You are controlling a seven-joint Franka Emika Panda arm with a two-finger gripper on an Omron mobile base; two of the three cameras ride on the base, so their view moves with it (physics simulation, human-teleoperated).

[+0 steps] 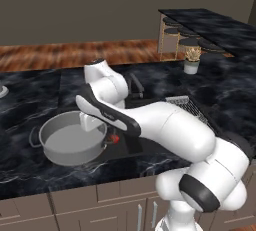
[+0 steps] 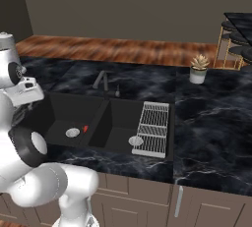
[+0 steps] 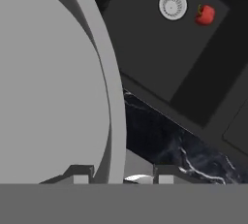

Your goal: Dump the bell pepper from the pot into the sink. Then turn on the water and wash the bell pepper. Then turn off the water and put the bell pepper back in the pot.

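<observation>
The grey pot (image 1: 70, 142) is held in the air over the left end of the black sink (image 2: 59, 110), its pale inside bare. My gripper (image 1: 93, 124) is shut on the pot's right rim. In the hand view the rim (image 3: 114, 116) runs down between my fingertips (image 3: 80, 171), with the gripper (image 3: 121, 175) astride it. The small red bell pepper (image 3: 205, 15) lies on the floor of the left basin beside the silver drain (image 3: 172, 5). The bell pepper (image 2: 85, 128) also shows from the right, and past the pot's rim, the bell pepper (image 1: 115, 138). The dark faucet (image 2: 102, 80) stands behind the basins; no water runs.
A ribbed metal drying rack (image 2: 154, 127) lies over the right side of the right basin. A small potted plant (image 2: 199, 69) stands on the counter at the back right. Stools (image 1: 172, 37) stand beyond the counter. My own arm (image 1: 170, 125) reaches across the sink.
</observation>
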